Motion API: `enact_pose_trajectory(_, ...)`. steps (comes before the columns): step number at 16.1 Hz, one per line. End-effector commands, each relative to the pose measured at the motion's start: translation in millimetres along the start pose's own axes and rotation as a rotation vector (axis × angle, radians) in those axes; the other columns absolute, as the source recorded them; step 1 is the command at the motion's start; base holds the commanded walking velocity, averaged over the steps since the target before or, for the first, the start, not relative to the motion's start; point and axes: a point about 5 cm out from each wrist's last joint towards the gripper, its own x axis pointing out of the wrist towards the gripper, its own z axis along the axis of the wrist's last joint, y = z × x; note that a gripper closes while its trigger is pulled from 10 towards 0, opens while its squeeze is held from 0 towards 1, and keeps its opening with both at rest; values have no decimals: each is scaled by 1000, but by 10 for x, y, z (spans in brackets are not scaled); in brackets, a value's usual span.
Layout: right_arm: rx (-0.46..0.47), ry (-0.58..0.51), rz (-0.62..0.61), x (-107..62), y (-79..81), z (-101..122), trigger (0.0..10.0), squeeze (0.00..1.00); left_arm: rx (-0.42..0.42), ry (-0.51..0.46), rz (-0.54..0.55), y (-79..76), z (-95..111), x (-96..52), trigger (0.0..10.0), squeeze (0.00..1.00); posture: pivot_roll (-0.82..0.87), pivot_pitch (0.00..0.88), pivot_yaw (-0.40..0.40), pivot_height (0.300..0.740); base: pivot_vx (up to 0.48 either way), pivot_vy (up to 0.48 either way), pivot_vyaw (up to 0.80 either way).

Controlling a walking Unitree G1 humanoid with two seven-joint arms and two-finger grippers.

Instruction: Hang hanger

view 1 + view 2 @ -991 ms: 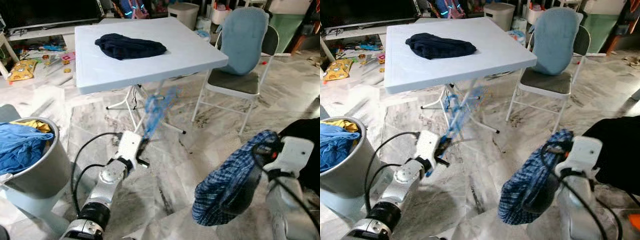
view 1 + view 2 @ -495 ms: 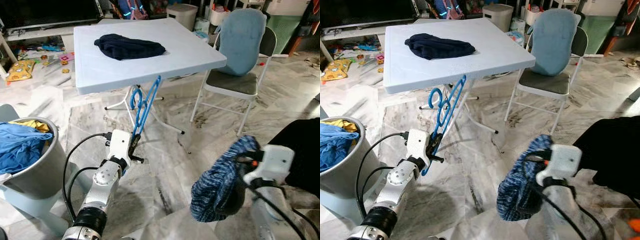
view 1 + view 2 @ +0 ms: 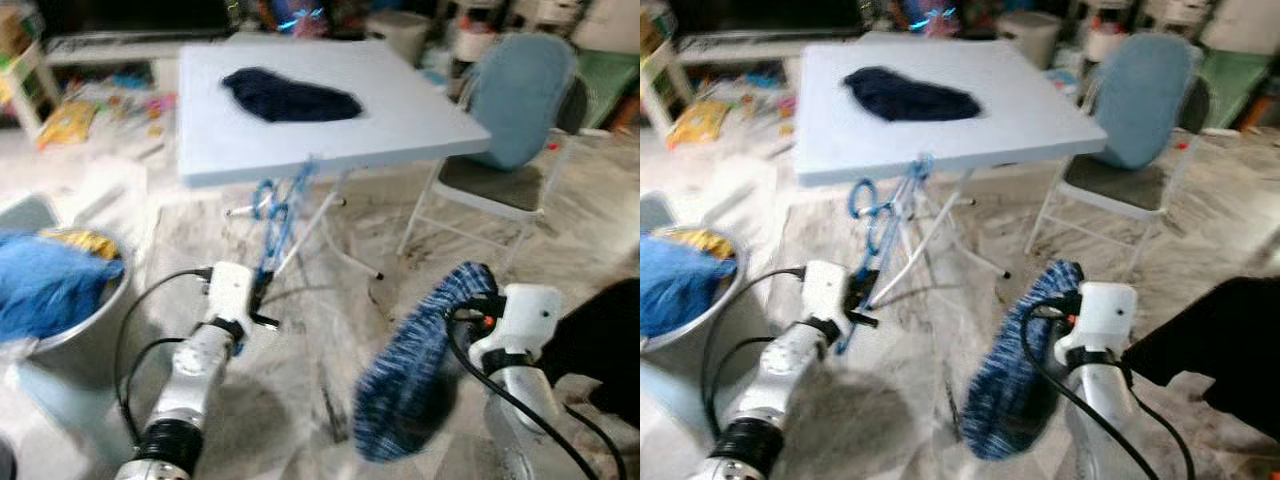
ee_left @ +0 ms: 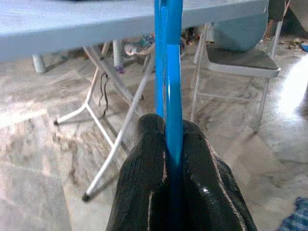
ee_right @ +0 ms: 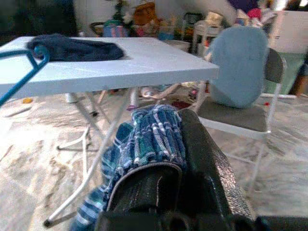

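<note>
Underfoot, veined marble floor [image 3: 330, 330]; a pale folding table [image 3: 1020, 110] at 12 o'clock. Left gripper [image 4: 169, 144] clamps the blue hanger [image 4: 168, 72]; right gripper [image 5: 180, 159] pinches plaid cloth [image 5: 154, 132].

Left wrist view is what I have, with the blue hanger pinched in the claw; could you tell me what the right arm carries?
Observer: The right claw grips a blue plaid garment that hangs down from it.
Operator: Thanks. Is anything on the table top?
Observer: A dark navy garment lies crumpled on the white table.
Operator: And at the robot's left?
Observer: A grey basket holding blue clothes.
</note>
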Motion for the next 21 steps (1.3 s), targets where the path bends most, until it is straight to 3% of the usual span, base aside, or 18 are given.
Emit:
enact_pose_trajectory(1, -20, -13, -30, -16, -75, 56, 10000, 0, 24, -59, -47, -130, 144, 85, 10000, 0, 29, 0, -31, 740, 360, 0, 0)
enact_pose_trajectory(7, -29, -24, -17, 45, -47, 94, 10000, 0, 78, -84, -56, -6, 300, 203, 10000, 0, 39, 0, -40, 740, 358, 0, 0)
enact_pose_trajectory(10, -29, -26, -4, 53, -10, 95, 10000, 0, 13, -111, -51, 10, 542, 249, 10000, 0, 54, 0, -34, 740, 324, 0, 0)
enact_pose_trajectory(13, -22, -26, -9, 68, -4, 96, 10000, 0, -30, -167, -9, -43, 632, 139, 10000, 0, 65, 0, -39, 740, 261, 0, 0)
enact_pose_trajectory(15, -23, -31, 1, 102, 15, 114, 10000, 0, -37, -141, 17, -116, 514, 12, 10000, 0, 71, 0, -53, 740, 259, 0, 0)
enact_pose_trajectory(18, -34, -38, 22, 160, 32, 134, 10000, 0, -25, -129, 103, 12, 545, -14, 10000, 0, 86, 0, -63, 740, 0, 0, 0)
enact_pose_trajectory(21, -47, -56, 28, 228, 42, 172, 10000, 0, -33, -118, 102, -3, 544, -26, 10000, 0, 86, 0, -60, 740, 90, 0, 492)
